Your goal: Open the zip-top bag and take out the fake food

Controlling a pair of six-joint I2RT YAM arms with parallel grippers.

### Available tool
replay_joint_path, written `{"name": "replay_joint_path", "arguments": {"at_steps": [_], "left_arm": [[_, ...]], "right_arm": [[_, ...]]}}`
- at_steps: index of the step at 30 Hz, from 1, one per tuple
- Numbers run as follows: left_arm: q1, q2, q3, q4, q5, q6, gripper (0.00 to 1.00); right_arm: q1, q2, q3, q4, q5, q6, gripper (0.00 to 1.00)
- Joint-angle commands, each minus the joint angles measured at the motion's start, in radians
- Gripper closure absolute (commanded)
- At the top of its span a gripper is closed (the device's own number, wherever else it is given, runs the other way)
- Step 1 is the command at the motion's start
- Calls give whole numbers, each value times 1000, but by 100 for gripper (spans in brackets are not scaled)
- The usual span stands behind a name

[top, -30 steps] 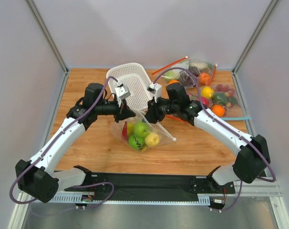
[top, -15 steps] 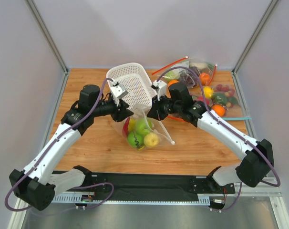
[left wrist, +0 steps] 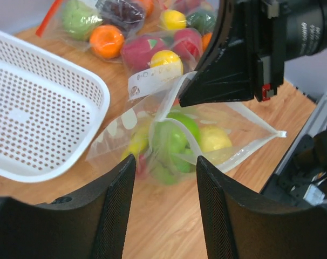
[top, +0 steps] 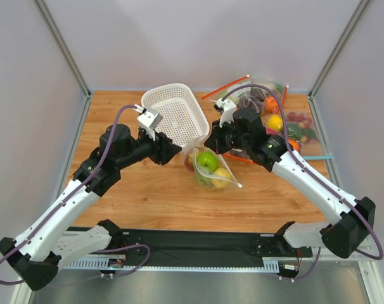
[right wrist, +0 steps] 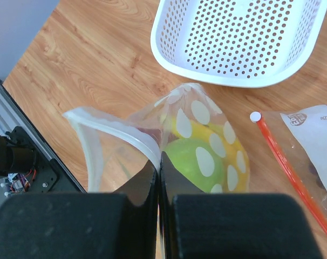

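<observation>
While the right gripper pinches one bag, one basket sits upper centre.
Left gripper gapes, holding nothing.

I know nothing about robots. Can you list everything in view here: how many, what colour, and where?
clear polka-dotted zip-top plastic bag: one, white dots, table centre, just on the near side of the basket
plastic fake food: several pieces, green, yellow and red, inside the dotted bag; exact count hidden
white perforated plastic basket: one, back centre
clear undotted bags of fake fruit: a pile, red and blue zip strips, back right
wooden table: one, light brown
left fingers: two, black, open, facing the dotted bag
right fingers: two, black, shut on the bag's edge
</observation>
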Motion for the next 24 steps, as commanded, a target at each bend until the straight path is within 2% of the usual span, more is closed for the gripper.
{"name": "replay_joint_path", "arguments": {"at_steps": [1,9,18,24], "left_arm": [[-34,22,-42,38,-87,-212,43],[-176,85,-74,57,-250,-335,43],[-204,162,-82,66,-273,-393,41],[-207,183,-113,132,-262,-431,40]], "right_arm": [[0,-13,13,31,27,36,100],[1,-24,-12,66,80,88,100],[49,-30,-13,66,126,107,100],[84,-33,-24,66,148,116,100]]}}
